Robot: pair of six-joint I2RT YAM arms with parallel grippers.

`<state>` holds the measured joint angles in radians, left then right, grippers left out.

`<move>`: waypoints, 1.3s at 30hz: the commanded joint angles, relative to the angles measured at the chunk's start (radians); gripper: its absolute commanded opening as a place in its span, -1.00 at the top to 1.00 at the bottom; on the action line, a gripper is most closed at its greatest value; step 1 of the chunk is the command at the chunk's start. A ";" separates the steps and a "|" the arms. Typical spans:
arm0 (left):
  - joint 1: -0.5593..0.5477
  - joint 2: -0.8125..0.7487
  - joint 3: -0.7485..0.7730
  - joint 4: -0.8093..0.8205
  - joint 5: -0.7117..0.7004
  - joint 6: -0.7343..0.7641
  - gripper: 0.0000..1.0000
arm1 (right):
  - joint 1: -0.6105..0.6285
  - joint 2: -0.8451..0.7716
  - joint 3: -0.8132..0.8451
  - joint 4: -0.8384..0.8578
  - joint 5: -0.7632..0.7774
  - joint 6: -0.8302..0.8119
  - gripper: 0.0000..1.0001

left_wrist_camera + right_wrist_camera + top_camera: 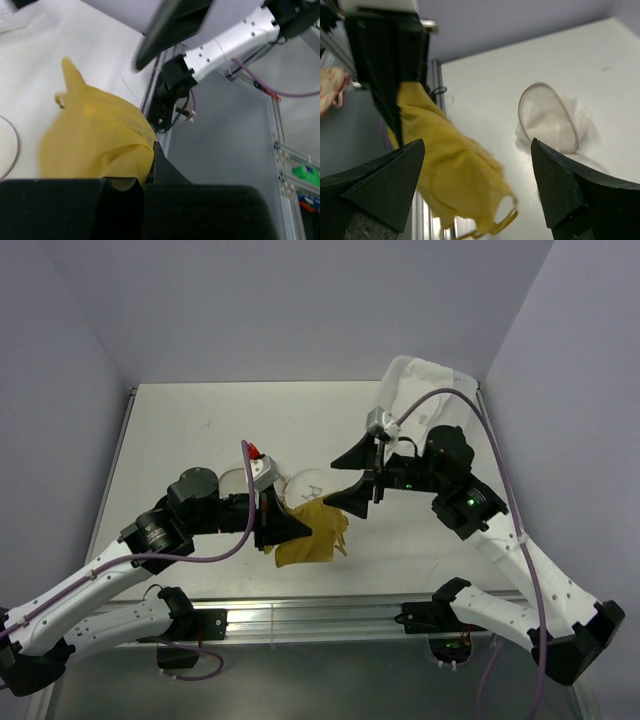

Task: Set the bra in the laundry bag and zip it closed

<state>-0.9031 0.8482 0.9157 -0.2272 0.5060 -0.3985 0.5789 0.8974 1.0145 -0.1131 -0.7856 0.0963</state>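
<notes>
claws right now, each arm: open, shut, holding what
Left claw: shut on the soft yellow fabric bra.
Right claw: open, holding nothing.

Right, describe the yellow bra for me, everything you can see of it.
The bra is bright yellow, of thin, slightly sheer cloth, crumpled into a drooping bundle. A narrow strap loop dangles from its low end. The left gripper holds it, jaws shut on its upper part, above the middle of the table, beside the laundry bag. The right gripper, jaws open, is close to it.
</notes>
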 commanded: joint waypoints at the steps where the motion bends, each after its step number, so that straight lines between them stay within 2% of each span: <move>1: -0.010 -0.006 0.064 -0.060 0.103 0.075 1.00 | 0.021 0.034 0.064 -0.017 -0.170 -0.121 -0.88; 6: -0.011 0.008 0.097 -0.100 0.147 0.107 1.00 | 0.076 0.098 0.091 -0.100 -0.205 -0.224 -0.91; 8: -0.011 0.009 0.101 -0.100 0.169 0.122 0.99 | 0.084 0.115 0.072 -0.106 -0.272 -0.245 -0.91; 13: -0.011 0.017 0.118 -0.109 0.178 0.145 1.00 | 0.102 0.110 -0.014 -0.031 -0.371 -0.221 -0.91; 18: -0.011 0.028 0.127 -0.113 0.146 0.153 0.99 | 0.144 0.083 -0.053 -0.011 -0.308 -0.162 -0.90; 21: -0.013 0.031 0.135 -0.113 0.085 0.153 0.99 | 0.159 0.063 -0.100 0.033 -0.271 -0.109 -0.76; 23: -0.011 0.025 0.135 -0.101 0.054 0.148 1.00 | 0.164 0.040 -0.122 0.078 -0.248 -0.061 -0.56; 24: -0.011 0.023 0.135 -0.092 0.025 0.151 1.00 | 0.164 0.032 -0.146 0.108 -0.218 -0.044 -0.28; 27: -0.011 0.017 0.141 -0.090 -0.044 0.150 0.99 | 0.164 0.009 -0.166 0.109 -0.179 -0.014 0.13; 28: -0.011 0.015 0.140 -0.086 -0.056 0.148 0.96 | 0.164 0.006 -0.171 0.139 -0.149 0.002 0.42; 30: -0.011 0.014 0.134 -0.075 -0.090 0.139 0.73 | 0.164 -0.003 -0.189 0.168 -0.110 0.034 0.68; 31: -0.011 0.017 0.132 -0.074 -0.113 0.133 0.30 | 0.164 -0.006 -0.197 0.200 -0.078 0.060 0.91; 32: -0.011 0.017 0.130 -0.070 -0.150 0.106 0.05 | 0.162 -0.006 -0.200 0.207 -0.061 0.069 0.96; 33: -0.011 0.012 0.127 -0.064 -0.252 0.089 -0.34 | 0.162 -0.002 -0.200 0.196 -0.040 0.074 1.00; 36: -0.003 -0.014 0.140 -0.049 -0.404 0.030 -0.67 | 0.148 0.011 -0.214 0.193 0.034 0.089 1.00; 37: 0.010 -0.023 0.149 -0.040 -0.487 0.020 -0.70 | 0.133 0.014 -0.218 0.200 0.048 0.108 1.00; 39: 0.039 -0.020 0.195 -0.040 -0.515 -0.019 -0.72 | 0.113 0.023 -0.237 0.234 0.072 0.144 1.00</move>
<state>-0.8936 0.8536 1.0237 -0.3378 0.1707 -0.3534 0.7189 0.9131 0.7963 0.0307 -0.7952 0.1730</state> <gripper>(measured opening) 0.855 0.048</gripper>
